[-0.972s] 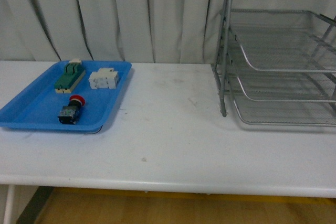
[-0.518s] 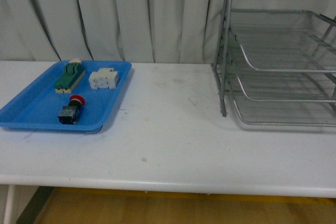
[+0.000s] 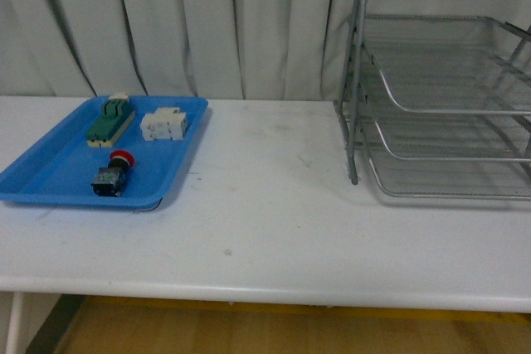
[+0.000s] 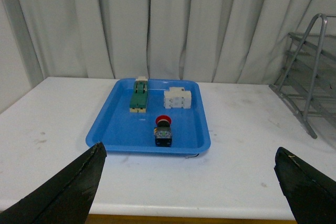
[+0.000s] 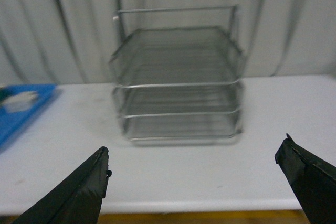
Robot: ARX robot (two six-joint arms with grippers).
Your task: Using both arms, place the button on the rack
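Button (image 3: 113, 173) lies on its side in the blue tray (image 3: 50, 176), red cap toward 12 o'clock, with the green block (image 3: 110, 120) at its 12 and the white block (image 3: 163, 125) at its 1. I see the rack (image 3: 440, 97) well apart at its 3 o'clock on the tabletop (image 3: 265, 213). Left pincer (image 4: 189, 148) and right pincer (image 5: 195, 145) both gape wide, gripping nothing.

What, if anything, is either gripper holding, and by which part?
Nothing: left gripper and right gripper are both open; the button lies in the tray.
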